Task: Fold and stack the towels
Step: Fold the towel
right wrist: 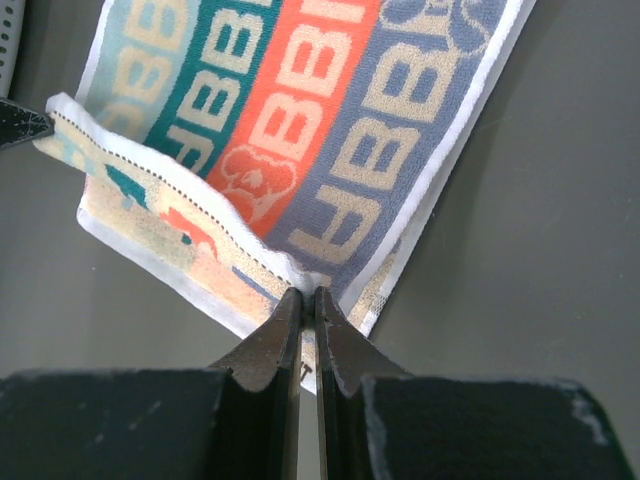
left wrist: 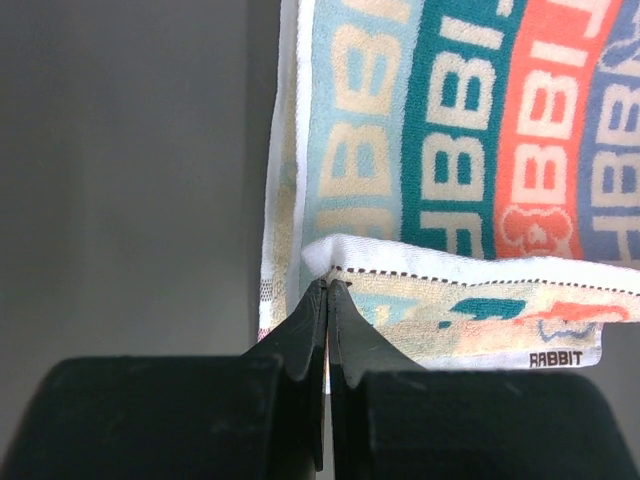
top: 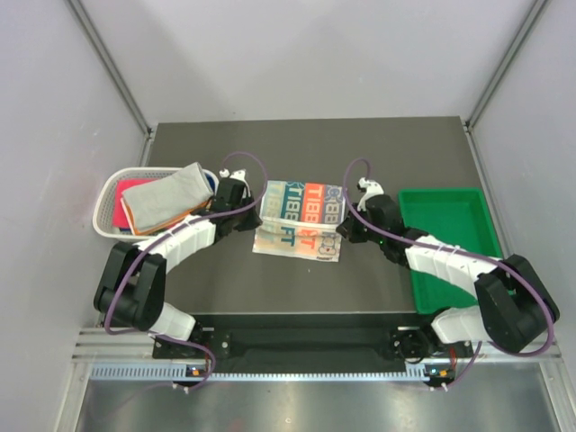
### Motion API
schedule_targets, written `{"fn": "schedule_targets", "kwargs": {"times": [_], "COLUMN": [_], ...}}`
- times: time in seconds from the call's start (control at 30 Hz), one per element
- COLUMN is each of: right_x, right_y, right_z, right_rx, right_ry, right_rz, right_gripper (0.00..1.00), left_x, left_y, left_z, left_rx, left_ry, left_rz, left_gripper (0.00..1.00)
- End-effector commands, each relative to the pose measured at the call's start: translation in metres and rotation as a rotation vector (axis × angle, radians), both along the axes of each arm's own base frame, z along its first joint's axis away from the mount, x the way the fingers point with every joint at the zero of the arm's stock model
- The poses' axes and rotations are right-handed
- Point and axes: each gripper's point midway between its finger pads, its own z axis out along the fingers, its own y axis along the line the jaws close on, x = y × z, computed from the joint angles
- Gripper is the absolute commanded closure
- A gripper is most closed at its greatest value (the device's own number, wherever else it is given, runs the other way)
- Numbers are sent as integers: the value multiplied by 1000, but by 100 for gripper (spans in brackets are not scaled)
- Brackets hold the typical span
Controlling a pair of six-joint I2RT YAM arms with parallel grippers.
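The letter-print towel lies in the middle of the table. Its near edge is turned over, pale underside up, and both near corners are buried between my fingertips where I cannot see them. My left gripper pinches the left corner and my right gripper the right. Pale blue, teal, orange and slate stripes carry cream letters. Farther left, a grey towel covers most of the others in the white basket.
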Motion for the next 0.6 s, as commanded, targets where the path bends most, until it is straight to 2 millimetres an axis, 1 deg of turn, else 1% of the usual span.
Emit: {"fn": "schedule_targets", "kwargs": {"times": [0.0,0.07,0.23,0.3,0.4,0.43,0.5,0.57], "right_x": [2,1,-3,-4,-5,-6,-8,-10], "right_y": [9,10,10,10,9,9,10,11], "right_z": [19,20,27,26,19,12,6,-1], "right_rx": [43,46,50,46,39,31,36,32], "right_ry": [-59,-61,-69,-69,-56,-43,-34,-18], "right_rz": [11,17,22,24,21,23,24,25], "right_gripper": [100,100,100,100,100,100,100,100], "left_x": [0,-2,-4,-6,-9,-10,-12,-15], "left_y": [-1,0,1,2,4,4,3,3], "left_z": [7,7,17,16,9,5,1,-7], "left_rx": [-9,-5,-5,1,11,12,8,11], "left_ry": [-21,-16,-29,-22,-6,3,10,27], "left_rz": [9,5,4,2,1,0,-3,-7], "left_gripper": [100,100,100,100,100,100,100,100]}}
